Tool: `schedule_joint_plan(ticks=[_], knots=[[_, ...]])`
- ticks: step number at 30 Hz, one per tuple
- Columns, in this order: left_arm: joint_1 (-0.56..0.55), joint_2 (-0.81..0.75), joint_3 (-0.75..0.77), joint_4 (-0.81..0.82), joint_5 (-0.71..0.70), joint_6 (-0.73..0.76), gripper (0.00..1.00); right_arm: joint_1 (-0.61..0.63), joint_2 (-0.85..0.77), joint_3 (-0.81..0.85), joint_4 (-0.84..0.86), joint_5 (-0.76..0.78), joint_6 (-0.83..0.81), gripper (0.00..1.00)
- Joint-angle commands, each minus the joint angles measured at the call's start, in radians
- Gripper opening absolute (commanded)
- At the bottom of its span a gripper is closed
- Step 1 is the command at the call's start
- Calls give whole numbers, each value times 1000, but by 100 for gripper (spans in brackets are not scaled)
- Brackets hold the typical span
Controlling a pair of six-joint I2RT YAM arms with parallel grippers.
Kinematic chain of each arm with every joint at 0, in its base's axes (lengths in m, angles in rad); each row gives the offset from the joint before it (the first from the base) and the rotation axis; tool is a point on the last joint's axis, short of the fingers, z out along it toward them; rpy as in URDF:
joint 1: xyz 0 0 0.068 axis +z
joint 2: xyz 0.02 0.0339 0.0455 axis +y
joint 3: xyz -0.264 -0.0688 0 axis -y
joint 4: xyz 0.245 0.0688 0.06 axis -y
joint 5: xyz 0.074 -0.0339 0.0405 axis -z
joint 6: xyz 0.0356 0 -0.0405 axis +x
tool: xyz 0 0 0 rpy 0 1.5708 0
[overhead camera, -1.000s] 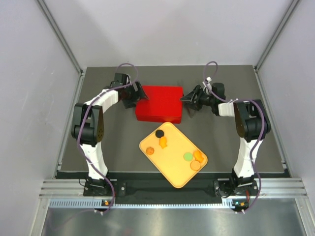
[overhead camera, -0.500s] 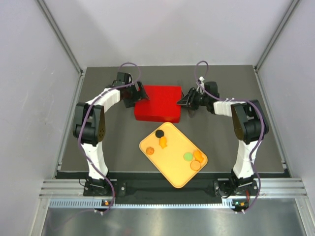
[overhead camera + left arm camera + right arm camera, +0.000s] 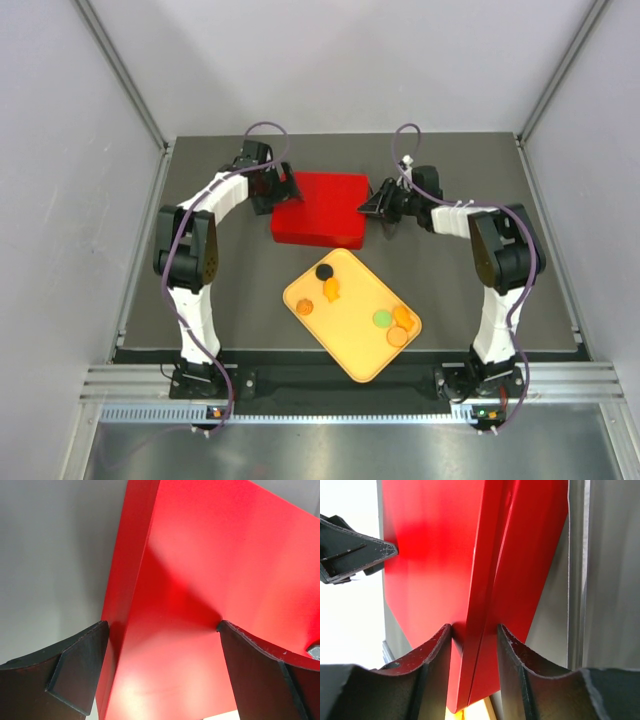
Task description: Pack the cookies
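Red box upper centre of desk, right jaws pinching its right edge, left jaws spread wide astride its left edge, cookies on yellow tray lower centre, tray corner just below box edge.

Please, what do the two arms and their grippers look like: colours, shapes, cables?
The left arm and right arm have white links and black joints. A purple cable runs along each. The left gripper and right gripper are black, with broad tapering fingers.
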Motion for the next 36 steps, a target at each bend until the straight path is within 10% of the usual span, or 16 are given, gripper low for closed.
schedule_joint_plan(ticks=[1,11,24,36], knots=[[-22,56,0,-65,-48,3,95,94,-2,-17,-77,39,-58,18],[26,37,12,-111,-103,34,96,205,-46,7,-116,51,-97,22],[69,8,62,-131,-47,126,98,86,-68,202,-206,81,-122,75],[69,19,70,-157,-36,155,98,57,116,389,-248,179,-68,75]])
